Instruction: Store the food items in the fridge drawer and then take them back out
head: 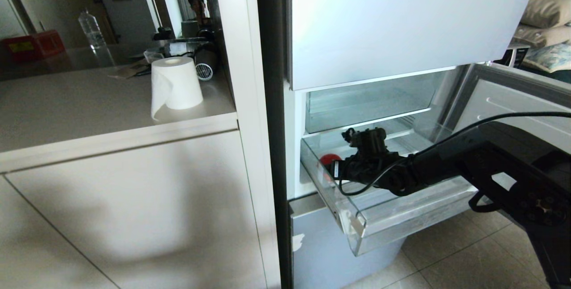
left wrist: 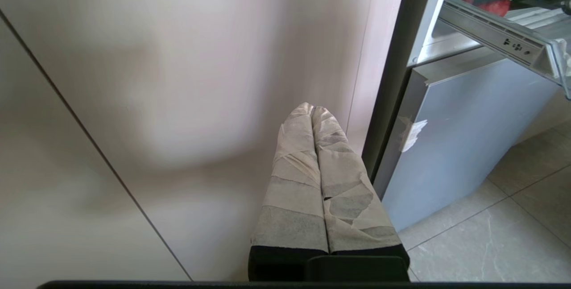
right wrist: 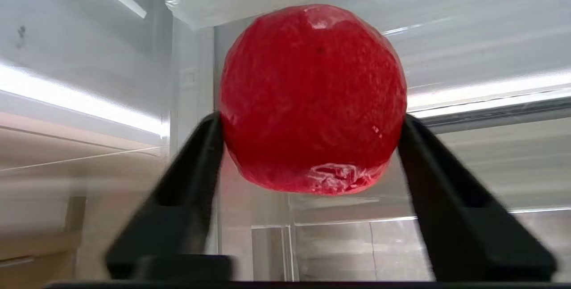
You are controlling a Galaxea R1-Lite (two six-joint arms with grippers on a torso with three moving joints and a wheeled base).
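Now the right gripper has its jaws gripping the red apple inside the fridge drawer — lift straight up, clearing the drawer's front lip; left gripper parked, jaws closed.

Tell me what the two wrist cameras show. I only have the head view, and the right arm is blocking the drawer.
Observer: The right gripper has the red fruit between its fingers, one touching each side.
Operator: Report the second fruit.
Observer: No view shows it. The left wrist view shows only the red one inside the fridge drawer.
Operator: Check the left arm.
Observer: The left gripper hangs low, its taped fingers pressed together, facing the cabinet panel beside the fridge.
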